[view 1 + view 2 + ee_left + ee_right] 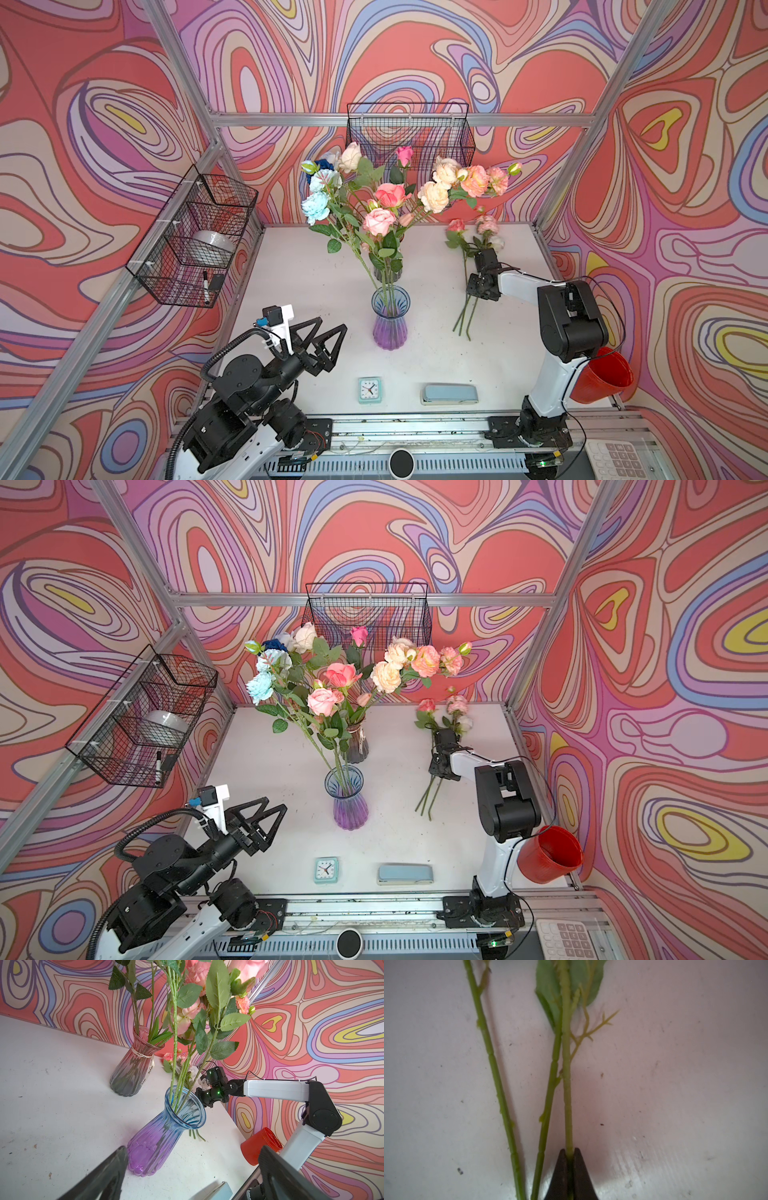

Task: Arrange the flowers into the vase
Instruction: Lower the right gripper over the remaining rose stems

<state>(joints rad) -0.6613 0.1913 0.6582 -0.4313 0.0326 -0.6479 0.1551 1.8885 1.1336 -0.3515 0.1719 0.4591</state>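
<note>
Top views: the right gripper (pixel 478 291) points down onto three loose green-stemmed pink and cream roses (pixel 465 309) lying on the white tabletop (pixel 299 291). Its fingertips are hidden under the wrist. The left gripper (pixel 332 325) is spread wide and empty. The blue-to-purple ribbed glass vase (pixel 390 328), holding several roses, stands just beyond its tips; the gripper probably waits there to steady it.

Left wrist: a pink-to-grey ribbed glass vase (pixel 133 1064), also filled, stands farther past the open fingers.

Right wrist: the black fingers (pixel 560 1174) are pinched shut on one pale green stem (pixel 566 1084), at a bare stretch, likely to single it out. A second stem runs just outside the fingers. A third lies apart.
</note>
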